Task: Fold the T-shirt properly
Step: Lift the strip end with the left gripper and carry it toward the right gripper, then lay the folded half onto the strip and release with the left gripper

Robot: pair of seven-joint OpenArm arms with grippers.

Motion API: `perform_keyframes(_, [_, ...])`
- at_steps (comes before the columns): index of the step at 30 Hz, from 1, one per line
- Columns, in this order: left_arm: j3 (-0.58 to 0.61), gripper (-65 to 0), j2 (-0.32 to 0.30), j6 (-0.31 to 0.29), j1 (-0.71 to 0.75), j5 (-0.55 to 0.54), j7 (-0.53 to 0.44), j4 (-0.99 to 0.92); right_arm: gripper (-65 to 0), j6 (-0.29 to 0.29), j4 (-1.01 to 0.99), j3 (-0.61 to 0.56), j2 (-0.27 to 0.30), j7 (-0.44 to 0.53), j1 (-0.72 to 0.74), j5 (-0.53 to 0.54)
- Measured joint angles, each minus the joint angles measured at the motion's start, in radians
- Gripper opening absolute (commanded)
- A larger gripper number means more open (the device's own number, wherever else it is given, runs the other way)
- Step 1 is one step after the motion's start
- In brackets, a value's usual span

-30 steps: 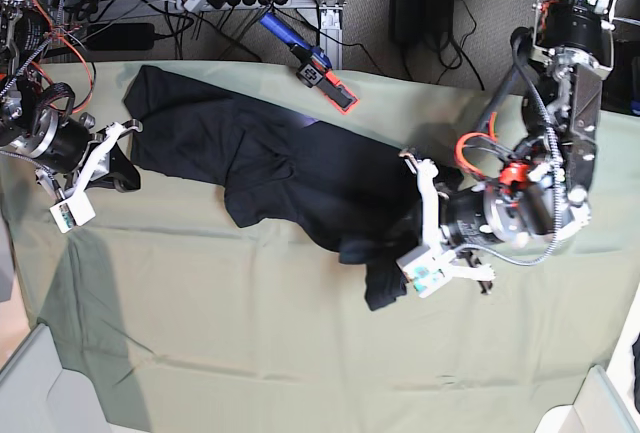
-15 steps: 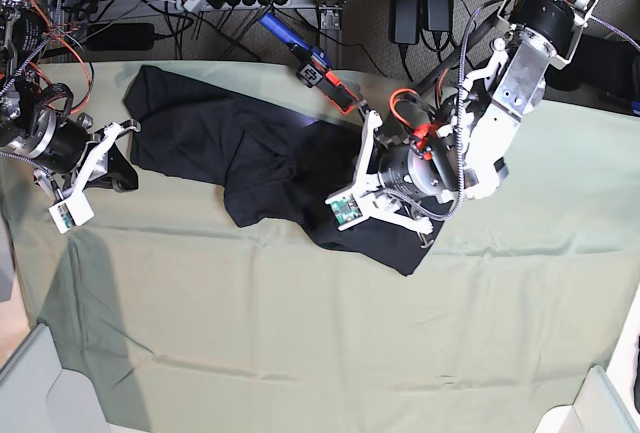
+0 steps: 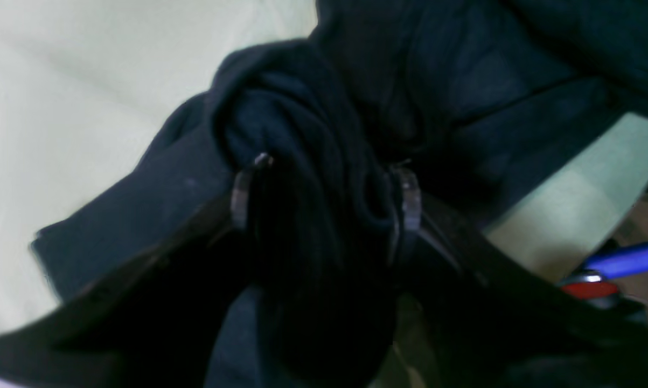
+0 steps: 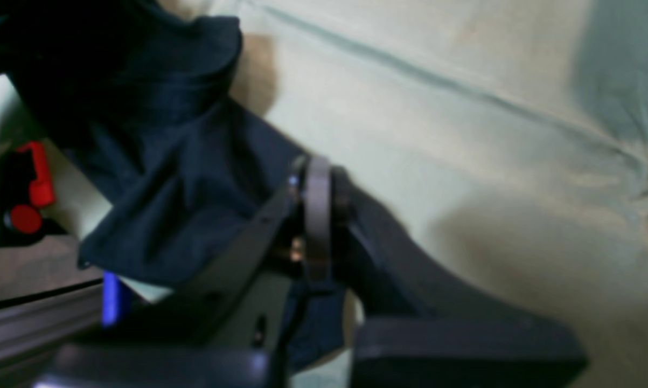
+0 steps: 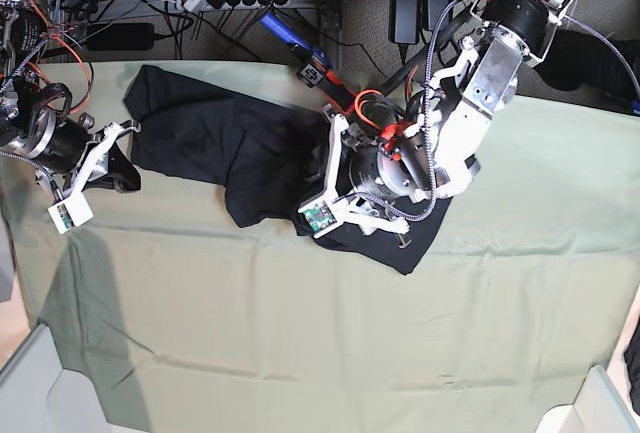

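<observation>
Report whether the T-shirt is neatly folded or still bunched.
Still bunched. In the base view the T-shirt lies crumpled on the green cloth; a wad sits between the left gripper's parted fingers.

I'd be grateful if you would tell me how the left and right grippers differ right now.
The left gripper has its jaws apart, with bunched T-shirt cloth between them; the right gripper is shut and holds nothing. In the base view, the left sits over the shirt's middle, the right at the shirt's far end by the table cloth's edge. The right does not touch the shirt.

T-shirt (image 5: 250, 148) middle hidden under left arm (image 5: 450, 123), both wrist views blurred
</observation>
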Motion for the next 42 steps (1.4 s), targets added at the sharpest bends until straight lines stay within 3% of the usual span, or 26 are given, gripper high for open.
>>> perform_keyframes(6, [0.000,-33.3,-0.022,0.005,0.000,-0.013,0.003,0.072,-65.0,0.000,0.000,0.000,0.000,0.002,0.001,0.002])
perform_keyframes(14, [-0.001,-33.4,-0.018,-0.003,0.000,-0.237,-0.020,0.144,-65.0,0.000,0.000,0.000,0.000,0.006,0.001,-0.007])
perform_keyframes(17, [-0.010,-34.3,-0.017,-0.005,0.000,-0.199,-0.077,0.154,-65.0,0.000,0.000,0.000,0.000,0.008,0.001,-0.012])
perform_keyframes(18, [-0.027,-37.9,-0.016,-0.006,0.000,-0.160,-0.093,0.153,-65.0,0.000,0.000,0.000,0.000,0.008,0.001,-0.013])
perform_keyframes(21, [-0.101,-58.8,-0.016,-0.005,-0.002,-0.137,-0.138,0.135,-65.0,0.000,0.000,0.000,0.000,0.008,0.001,-0.013])
perform_keyframes(22, [-0.117,-63.9,-0.016,-0.006,-0.004,-0.134,-0.142,0.114,-65.0,0.000,0.000,0.000,0.000,0.008,0.001,-0.013])
perform_keyframes(23, [-0.127,-65.0,-0.016,-0.006,-0.005,-0.133,-0.144,0.085,-65.0,0.000,0.000,0.000,0.000,0.008,0.001,-0.012])
perform_keyframes(28, [-0.132,-65.0,-0.015,-0.009,0.000,-0.099,-0.178,-0.118,-65.0,0.000,0.000,0.000,0.000,0.009,0.001,-0.015])
perform_keyframes(30, [-0.129,-65.0,-0.004,-0.059,0.003,-0.142,-0.175,-0.175,-65.0,0.000,0.000,0.000,0.000,0.009,0.001,-0.016])
perform_keyframes(38, [-0.105,-65.0,0.135,-0.080,0.018,-0.234,-0.158,-0.188,-65.0,0.000,0.000,0.000,-0.002,0.009,0.000,-0.019])
perform_keyframes(42, [-0.028,-65.0,0.168,-0.096,0.037,-0.224,-0.153,-0.189,-65.0,0.000,-0.011,0.000,-0.002,0.011,0.000,-0.070])
